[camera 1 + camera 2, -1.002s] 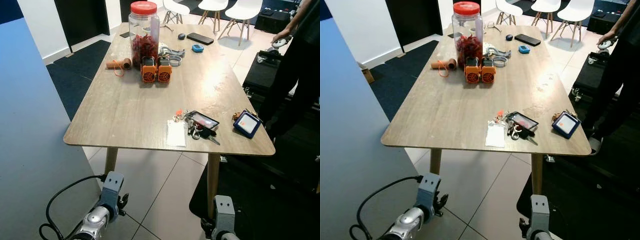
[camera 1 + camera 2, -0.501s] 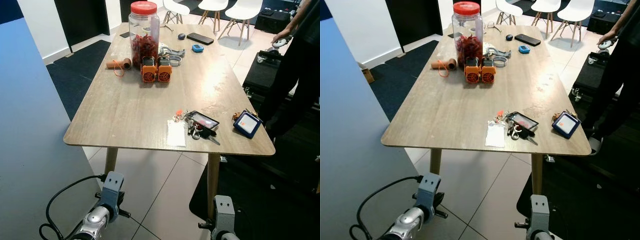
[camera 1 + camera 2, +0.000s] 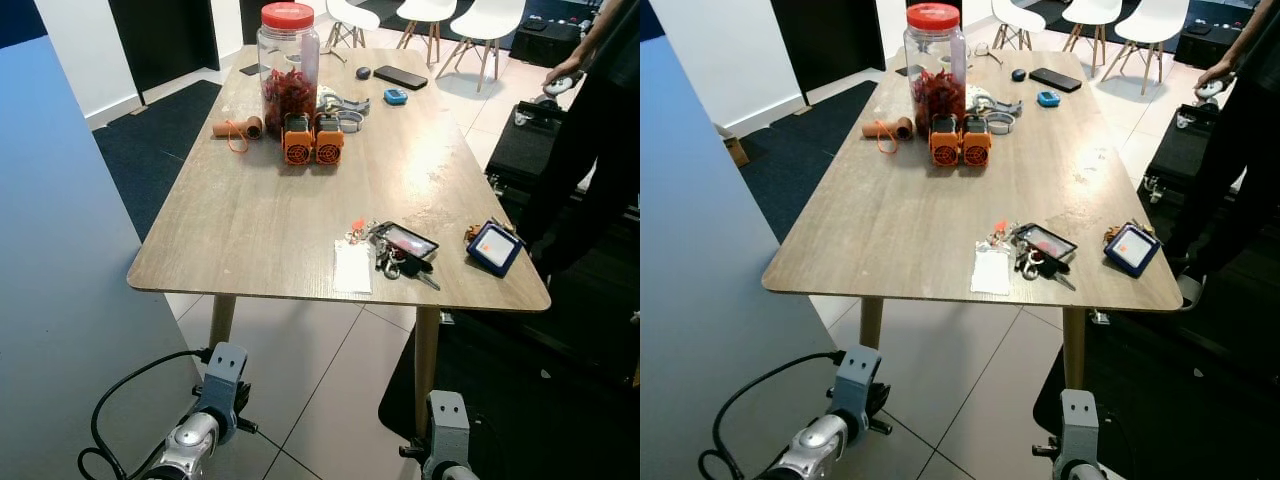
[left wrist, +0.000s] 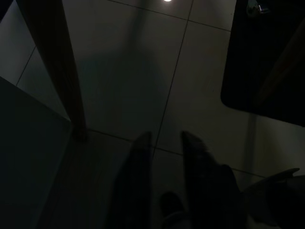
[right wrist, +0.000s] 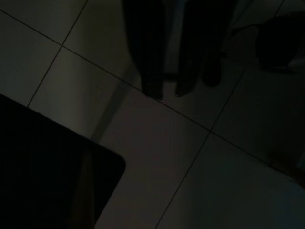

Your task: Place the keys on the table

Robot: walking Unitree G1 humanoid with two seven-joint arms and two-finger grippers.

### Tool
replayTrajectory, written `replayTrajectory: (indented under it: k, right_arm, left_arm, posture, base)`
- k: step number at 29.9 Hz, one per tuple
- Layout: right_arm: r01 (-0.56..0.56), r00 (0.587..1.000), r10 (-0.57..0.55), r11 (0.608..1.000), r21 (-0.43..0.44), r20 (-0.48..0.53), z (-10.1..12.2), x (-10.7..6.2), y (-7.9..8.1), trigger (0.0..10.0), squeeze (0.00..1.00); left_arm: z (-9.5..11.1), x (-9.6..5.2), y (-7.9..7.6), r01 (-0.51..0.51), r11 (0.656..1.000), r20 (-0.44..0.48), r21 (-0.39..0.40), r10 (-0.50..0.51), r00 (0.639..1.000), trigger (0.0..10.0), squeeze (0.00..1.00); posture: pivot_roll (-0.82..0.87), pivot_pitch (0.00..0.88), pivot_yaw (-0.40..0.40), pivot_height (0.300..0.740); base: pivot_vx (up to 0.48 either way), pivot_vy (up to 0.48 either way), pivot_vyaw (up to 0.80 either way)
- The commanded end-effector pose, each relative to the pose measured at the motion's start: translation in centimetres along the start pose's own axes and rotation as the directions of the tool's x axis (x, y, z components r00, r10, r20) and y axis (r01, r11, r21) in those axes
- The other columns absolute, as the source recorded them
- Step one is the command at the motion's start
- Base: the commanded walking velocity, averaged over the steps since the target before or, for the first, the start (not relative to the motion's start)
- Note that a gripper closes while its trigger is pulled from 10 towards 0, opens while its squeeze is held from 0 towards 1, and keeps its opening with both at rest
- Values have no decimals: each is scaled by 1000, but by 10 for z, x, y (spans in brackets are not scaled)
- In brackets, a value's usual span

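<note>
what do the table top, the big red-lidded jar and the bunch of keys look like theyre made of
Long table top: pale wood or wood-look laminate, matte; grain streaks run along it, and which of the two is unclear.
Big clear jar with a red lid: see-through walls showing red contents, likely plastic, possibly glass; the lid looks plastic.
Bunch of keys near the front edge: silvery metal rings and blades with dark heads, probably plastic.
</note>
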State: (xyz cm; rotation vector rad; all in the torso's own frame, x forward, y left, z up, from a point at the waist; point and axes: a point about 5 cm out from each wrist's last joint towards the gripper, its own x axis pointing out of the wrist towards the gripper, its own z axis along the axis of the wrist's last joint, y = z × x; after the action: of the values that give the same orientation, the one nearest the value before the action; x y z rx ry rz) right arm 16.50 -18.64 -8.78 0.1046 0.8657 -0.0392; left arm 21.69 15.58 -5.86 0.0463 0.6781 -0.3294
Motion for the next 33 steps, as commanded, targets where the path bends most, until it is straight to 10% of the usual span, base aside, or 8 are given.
replayTrajectory:
  k: [1, 29, 30, 32, 33]
  right_arm:
    - [2, 1000, -2, 1000, 1, 3, 0, 0, 0, 10000, 1000]
    - [3, 1000, -3, 1000, -25, 4, -1, -1, -1, 10000, 1000]
    - [9, 1000, -8, 1000, -30, 7, -1, -1, -2, 10000, 1000]
    - [12, 1000, -12, 999, -30, 10, 0, -1, -2, 10000, 1000]
    - [19, 1000, -19, 999, -30, 12, 0, -1, -3, 10000, 259]
  left_arm:
    - [0, 0, 0, 1, 1000, 2, -7, -1, 1000, 10000, 1000]
    - [-4, -3, 2, -20, 1000, -7, 20, 21, 1000, 10000, 1000]
    - [-5, -3, 3, -21, 1000, -8, 13, 21, 1000, 10000, 0]
    - [-5, -3, 3, -20, 1000, -9, 7, 20, 1000, 10000, 0]
    - [-6, -4, 4, -20, 1000, -8, 5, 20, 1000, 10000, 0]
  posture:
    - [26, 0, -6, 740]
    - [32, 0, -11, 740]
    - [34, 0, -13, 740]
    - [35, 0, -13, 740]
    - [35, 0, -13, 740]
  base:
    - [0, 0, 0]
    - [0, 0, 0]
    - [0, 0, 0]
    - [0, 0, 0]
    - [0, 0, 0]
